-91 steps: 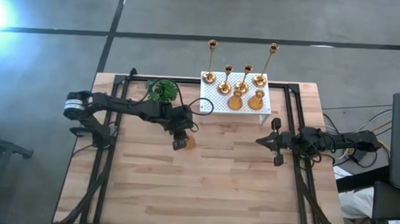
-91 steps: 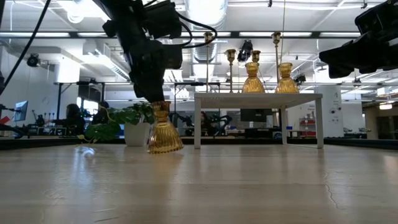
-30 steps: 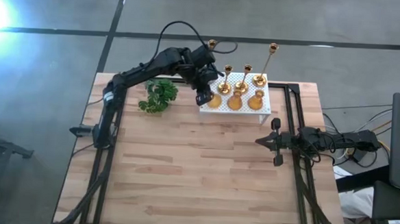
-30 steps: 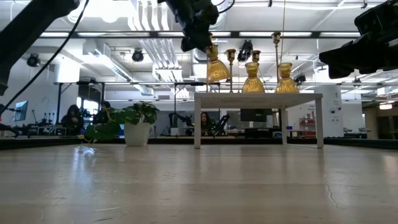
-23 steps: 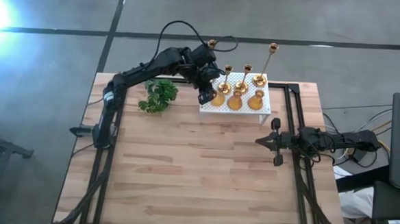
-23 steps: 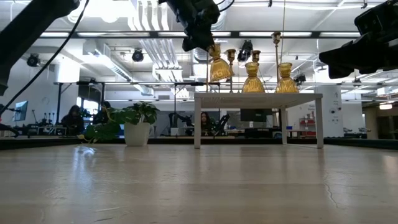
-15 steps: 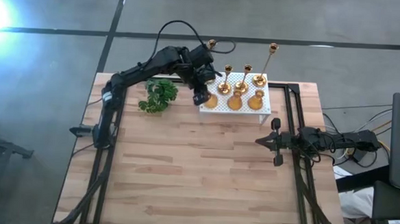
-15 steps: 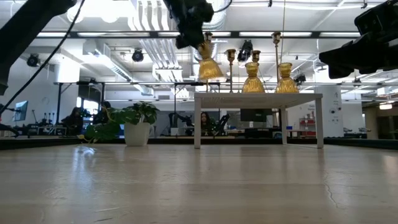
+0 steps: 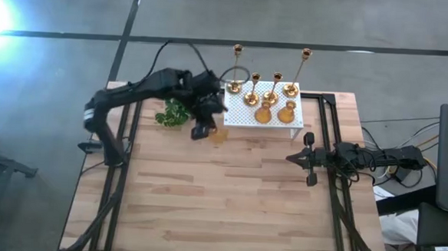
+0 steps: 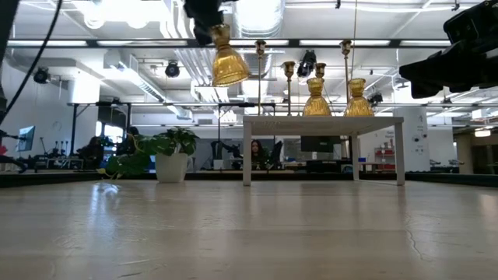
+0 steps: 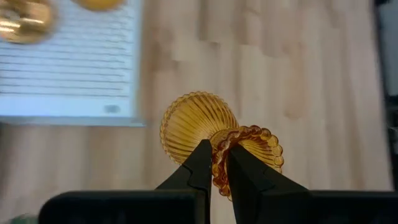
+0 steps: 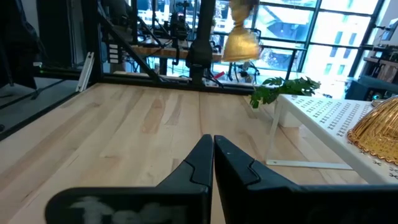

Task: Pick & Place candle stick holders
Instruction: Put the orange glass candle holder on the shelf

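Note:
My left gripper (image 9: 201, 130) is shut on a short squat gold candle stick holder (image 9: 218, 134), held high over the table just left of the white perforated box (image 9: 240, 115); it also shows in the low view (image 10: 229, 66). On the box stand four thin-stemmed gold holders (image 9: 272, 88) and two squat ones (image 9: 264, 114) (image 9: 287, 109), each on its base. My right gripper (image 9: 308, 157) is shut and empty at the table's right, right of the box. My left gripper pinches the holder's scalloped top rim (image 11: 219, 163) between its two fingers. The fingers come from above, pointing down. The holder hangs below them, lifted clear of table and box, nearly upright, with its wide ribbed body (image 11: 193, 127) down.
A green leafy plant in a white pot (image 9: 177, 108) stands at the far left of the table, close to my left arm. The white box rests on legs (image 10: 247, 152) at the far middle. The wooden table (image 9: 219, 210) is bare toward its near edge.
My left gripper has carried the squat holder from above the white box's left end toward the table's left and near edges, off the box, still shut on it. The holder has been lifted clear and has risen a lot.

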Robot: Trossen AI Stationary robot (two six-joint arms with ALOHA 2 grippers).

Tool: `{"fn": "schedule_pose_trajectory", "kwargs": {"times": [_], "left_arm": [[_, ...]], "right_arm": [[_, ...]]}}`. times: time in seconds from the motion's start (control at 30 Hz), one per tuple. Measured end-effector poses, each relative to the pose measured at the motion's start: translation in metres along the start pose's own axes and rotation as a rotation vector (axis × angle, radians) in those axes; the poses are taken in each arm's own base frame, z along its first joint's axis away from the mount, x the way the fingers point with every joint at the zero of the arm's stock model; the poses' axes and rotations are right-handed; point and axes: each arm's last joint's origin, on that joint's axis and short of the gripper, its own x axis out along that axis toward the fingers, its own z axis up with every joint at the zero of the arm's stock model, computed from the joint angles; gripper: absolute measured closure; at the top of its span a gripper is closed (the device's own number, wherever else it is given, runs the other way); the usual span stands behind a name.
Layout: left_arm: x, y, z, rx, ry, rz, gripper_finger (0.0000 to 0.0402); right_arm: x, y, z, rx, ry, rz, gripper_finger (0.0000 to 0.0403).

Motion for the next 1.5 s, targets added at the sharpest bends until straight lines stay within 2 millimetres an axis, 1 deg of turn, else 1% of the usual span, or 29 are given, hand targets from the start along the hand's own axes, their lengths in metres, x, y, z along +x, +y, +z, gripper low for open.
{"fn": "schedule_pose_trajectory", "kwargs": {"times": [0.07,0.17,0.27,0.37,0.5,0.63,0.77,1.0,1.17,1.43,1.5], "left_arm": [[0.009,-0.007,-0.012,0.012,-0.022,-0.054,0.0369],[0.022,-0.012,-0.033,0.009,-0.038,-0.087,0.0369],[0.040,-0.010,-0.053,-0.004,-0.025,-0.080,0.0369],[0.062,-0.007,-0.072,-0.028,0.011,-0.078,0.0369],[0.089,-0.004,-0.092,-0.042,0.063,-0.088,0.0369],[0.108,-0.001,-0.105,-0.058,0.121,-0.090,0.0369],[0.120,0.003,-0.107,-0.056,0.103,-0.082,0.0369],[0.142,0.008,-0.111,-0.080,0.169,-0.100,0.0369],[0.146,0.009,-0.110,-0.081,0.175,-0.113,0.0369],[0.146,0.011,-0.108,-0.082,0.160,-0.101,0.0368],[0.146,0.012,-0.107,-0.078,0.150,-0.085,0.0354]], "right_arm": [[0.000,0.000,0.000,0.000,0.000,-0.001,0.0394],[0.000,0.000,0.000,0.000,0.001,0.000,0.0394],[0.000,0.000,0.000,0.000,0.001,0.000,0.0394],[0.000,0.000,0.000,0.000,0.001,0.000,0.0394],[0.000,0.000,0.000,0.000,0.005,0.000,0.0394],[0.000,0.000,0.000,-0.001,0.005,0.000,0.0394],[0.000,0.000,0.000,-0.001,0.005,0.000,0.0394],[0.000,0.000,0.000,-0.001,0.005,0.000,0.0394],[0.000,0.000,0.000,-0.001,0.005,0.000,0.0394],[0.000,0.000,0.000,-0.001,0.005,0.000,0.0394],[0.000,0.000,0.000,-0.001,0.005,0.000,0.0394]]}}
